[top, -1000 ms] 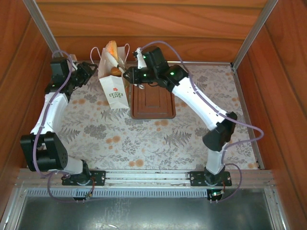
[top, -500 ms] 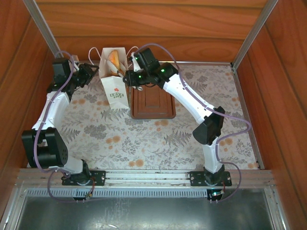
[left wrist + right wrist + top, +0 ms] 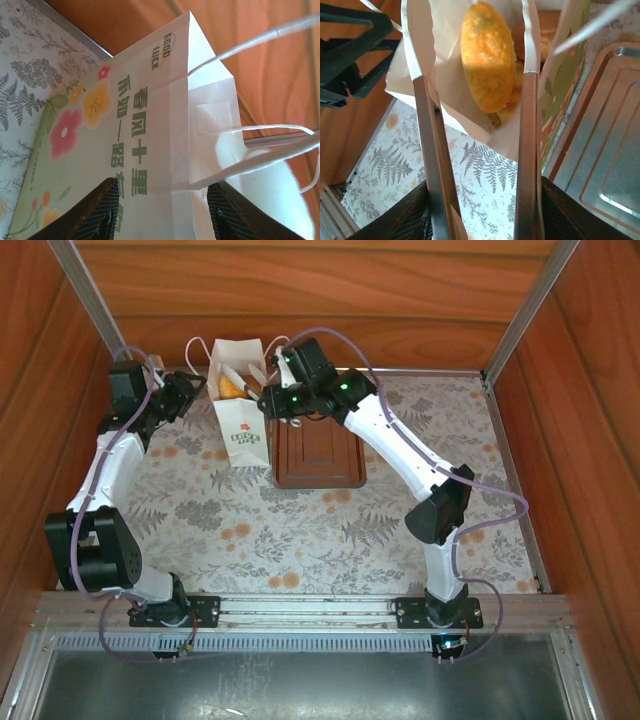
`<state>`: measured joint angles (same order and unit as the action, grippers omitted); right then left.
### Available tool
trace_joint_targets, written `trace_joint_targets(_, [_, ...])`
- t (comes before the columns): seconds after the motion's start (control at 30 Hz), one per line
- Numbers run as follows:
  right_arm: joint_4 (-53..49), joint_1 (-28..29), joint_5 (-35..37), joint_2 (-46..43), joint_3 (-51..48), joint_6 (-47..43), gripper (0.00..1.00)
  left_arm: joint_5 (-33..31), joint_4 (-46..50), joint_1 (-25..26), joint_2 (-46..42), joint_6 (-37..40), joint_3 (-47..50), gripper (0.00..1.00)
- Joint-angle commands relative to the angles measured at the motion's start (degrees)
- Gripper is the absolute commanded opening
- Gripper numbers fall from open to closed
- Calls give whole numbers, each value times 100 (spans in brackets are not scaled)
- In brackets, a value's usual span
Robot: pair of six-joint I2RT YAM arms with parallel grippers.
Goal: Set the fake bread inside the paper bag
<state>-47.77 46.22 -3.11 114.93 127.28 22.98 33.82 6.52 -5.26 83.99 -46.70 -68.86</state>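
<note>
The top camera looks steeply down from behind the arm bases over the whole tabletop (image 3: 300, 530). Both wrist cameras sit close to the paper bag (image 3: 240, 430), upper left in that frame.

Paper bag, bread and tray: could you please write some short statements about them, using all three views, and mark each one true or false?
1. The paper bag stands upright on the table. True.
2. Several pastries lie on the brown tray. False: its visible surface is bare.
3. A golden pastry sits in the bag's open top, between the arms of the tongs. True.
4. The right gripper grasps the pastry directly. False: it holds the tongs.
5. The left gripper hangs over the tray. False: its fingers straddle the bag's side.
</note>
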Motion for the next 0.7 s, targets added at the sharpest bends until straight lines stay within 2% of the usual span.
trace_joint_targets(0.0, [143, 47, -78, -728, 118, -99, 53, -3, 12, -116, -438, -41, 2, 59])
trace_joint_targets(0.13, [371, 48, -154, -1360, -319, -89, 52, -73, 103, -175, -837, -70, 43, 72])
trace_joint_targets(0.3, [520, 45, 23, -2307, -1035, -88, 51, -102, 114, -294, -1413, -172, 322, 80])
trace_joint_targets(0.47, [825, -2, 616, -3404, -2231, -110, 51, -499, 331, -415, -2141, -156, 810, 89])
trace_joint_targets(0.67, [713, -172, 1284, -4383, -3408, -83, 50, -1013, 600, -599, -3055, -243, 1423, 96])
